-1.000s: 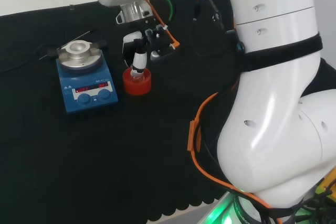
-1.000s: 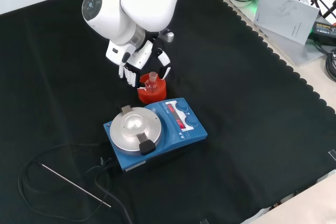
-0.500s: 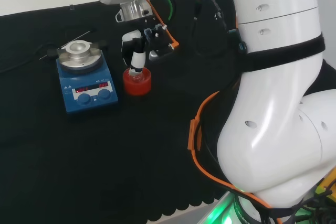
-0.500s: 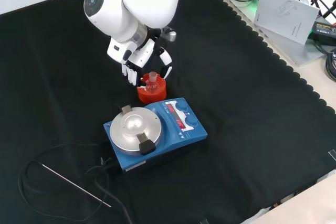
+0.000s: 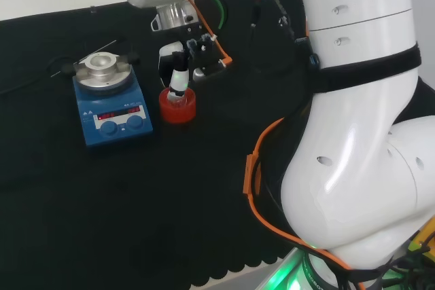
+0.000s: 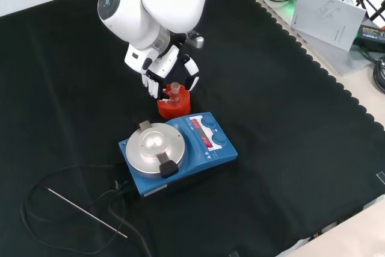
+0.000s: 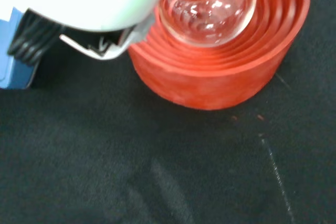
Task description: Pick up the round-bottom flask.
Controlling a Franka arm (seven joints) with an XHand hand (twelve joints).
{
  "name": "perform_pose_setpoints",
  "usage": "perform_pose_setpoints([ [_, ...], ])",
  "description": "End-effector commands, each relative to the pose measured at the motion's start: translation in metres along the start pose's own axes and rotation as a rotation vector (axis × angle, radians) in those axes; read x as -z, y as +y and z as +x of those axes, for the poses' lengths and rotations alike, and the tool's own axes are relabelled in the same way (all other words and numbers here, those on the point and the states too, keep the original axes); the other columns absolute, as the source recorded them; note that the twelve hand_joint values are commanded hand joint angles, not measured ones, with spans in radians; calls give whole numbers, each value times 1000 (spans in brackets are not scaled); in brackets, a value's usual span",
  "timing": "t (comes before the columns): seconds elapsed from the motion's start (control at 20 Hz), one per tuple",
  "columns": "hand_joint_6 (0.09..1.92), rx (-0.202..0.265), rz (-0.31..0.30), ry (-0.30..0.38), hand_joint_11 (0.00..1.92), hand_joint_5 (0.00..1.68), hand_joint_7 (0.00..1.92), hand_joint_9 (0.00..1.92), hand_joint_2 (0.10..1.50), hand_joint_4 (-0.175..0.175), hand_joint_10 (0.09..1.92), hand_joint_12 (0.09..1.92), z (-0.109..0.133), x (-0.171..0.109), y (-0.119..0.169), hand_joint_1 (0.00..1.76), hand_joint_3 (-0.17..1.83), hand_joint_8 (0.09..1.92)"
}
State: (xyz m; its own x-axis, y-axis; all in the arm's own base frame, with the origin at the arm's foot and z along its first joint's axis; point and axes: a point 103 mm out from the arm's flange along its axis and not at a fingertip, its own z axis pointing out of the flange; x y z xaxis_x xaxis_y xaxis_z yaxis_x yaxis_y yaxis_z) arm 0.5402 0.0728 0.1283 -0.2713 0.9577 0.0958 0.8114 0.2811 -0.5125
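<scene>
1 round-bottom flask (image 6: 175, 95) sat in the red ribbed stand (image 6: 174, 107); the hand (image 6: 168, 71) bracketed its neck, grasp indeterminable.

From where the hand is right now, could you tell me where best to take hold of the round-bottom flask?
Probably by the neck, from above. The round-bottom flask sits with its bulb sunk in the red ribbed stand, so only the upright neck is free for the hand to close its fingers round.

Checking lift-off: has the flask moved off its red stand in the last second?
No. The flask sits in the red stand beside the blue stirrer, as before, with the hand at its neck.
</scene>
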Motion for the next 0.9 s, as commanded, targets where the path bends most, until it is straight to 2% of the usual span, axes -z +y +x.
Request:
perform_pose_setpoints([
  [0.05, 1012, 6, -2, 2, 828, 541, 796, 992, 335, -175, 814, 1297, -1, -1, -2, 1057, 999, 929],
  [0.35, 997, -3, -22, 8, 848, 707, 876, 1015, 338, -175, 812, 1287, 1, -1, -2, 1074, 999, 924],
  [0.9, 908, -6, -34, 27, 1062, 899, 1066, 1237, 356, -175, 704, 1192, -3, -2, -4, 1139, 1019, 887],
])
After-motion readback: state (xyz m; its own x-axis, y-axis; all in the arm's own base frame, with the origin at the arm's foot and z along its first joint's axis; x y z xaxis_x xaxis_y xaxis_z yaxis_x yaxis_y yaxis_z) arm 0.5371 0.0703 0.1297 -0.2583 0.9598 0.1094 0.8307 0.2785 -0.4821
